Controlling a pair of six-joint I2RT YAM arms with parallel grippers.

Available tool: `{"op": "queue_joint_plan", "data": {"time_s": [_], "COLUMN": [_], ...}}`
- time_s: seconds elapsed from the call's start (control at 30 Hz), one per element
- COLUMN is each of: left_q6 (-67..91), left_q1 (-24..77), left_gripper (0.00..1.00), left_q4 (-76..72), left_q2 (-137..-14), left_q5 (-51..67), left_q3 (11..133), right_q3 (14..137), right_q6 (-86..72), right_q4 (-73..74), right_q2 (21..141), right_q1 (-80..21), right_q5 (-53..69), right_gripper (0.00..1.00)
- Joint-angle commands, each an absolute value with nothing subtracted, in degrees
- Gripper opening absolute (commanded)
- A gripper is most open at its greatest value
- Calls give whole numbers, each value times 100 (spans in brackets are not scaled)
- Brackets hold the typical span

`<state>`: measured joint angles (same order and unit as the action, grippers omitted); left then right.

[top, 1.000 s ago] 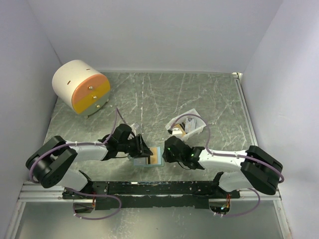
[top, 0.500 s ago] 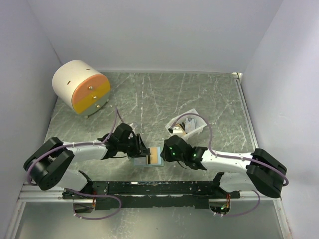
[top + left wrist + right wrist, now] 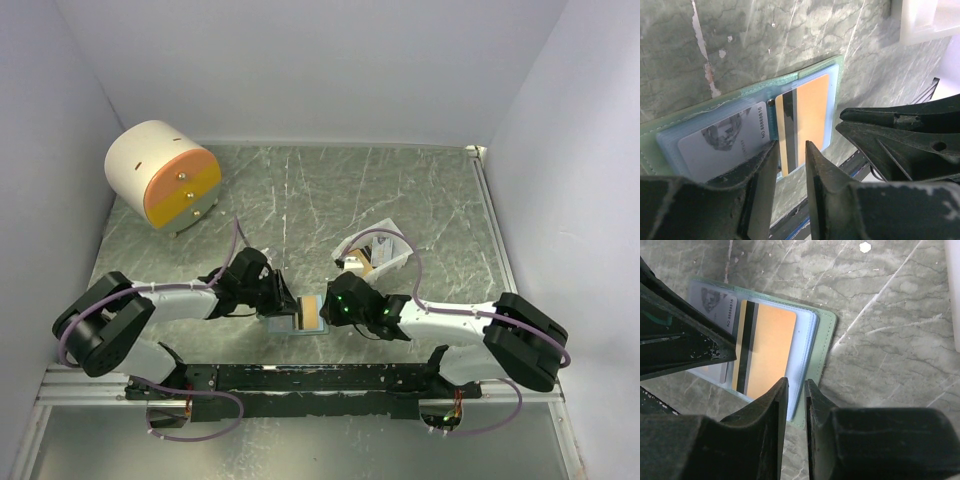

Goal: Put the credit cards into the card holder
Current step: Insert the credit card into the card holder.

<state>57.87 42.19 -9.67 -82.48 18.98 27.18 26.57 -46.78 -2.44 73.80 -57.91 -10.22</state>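
The card holder (image 3: 298, 324) lies open and flat near the table's front edge, its sage-green rim (image 3: 837, 67) around pale blue pockets. An orange credit card (image 3: 812, 110) with a dark stripe lies on its right half. A grey card (image 3: 722, 140) sits in the left pocket. My left gripper (image 3: 791, 149) hovers low over the orange card's striped end, jaws a narrow gap apart with nothing between them. My right gripper (image 3: 796, 385) is over the holder's right edge (image 3: 824, 340), jaws nearly together and empty. Both grippers face each other across the orange card (image 3: 770, 345).
A small white tray (image 3: 378, 252) with more cards stands behind the right gripper. The round cream-and-orange drawer cabinet (image 3: 165, 185) is at the back left. The black base rail (image 3: 320, 378) runs just in front of the card holder.
The left jaws have narrowed slightly. Both grippers have stayed at the card holder, with only small shifts of the arms.
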Motion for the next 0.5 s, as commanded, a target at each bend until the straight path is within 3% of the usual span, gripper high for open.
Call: {"op": "queue_joint_plan", "data": {"time_s": [0.0, 0.47], "left_q6": [5739, 5834], "left_q1": [4252, 4294], "left_gripper": [37, 29], "left_q4": [-1178, -1590], "left_q2": [-8371, -8597], "left_q5": [1918, 2085], "left_q3": [2829, 2843], "right_q3": [2556, 2481], "right_q6": [-4742, -4772], "right_q4": [-395, -457], "right_q2": [7451, 7535], "right_q1": [-5787, -5784], "right_q5": [-1072, -1083], "right_gripper": [20, 18]}}
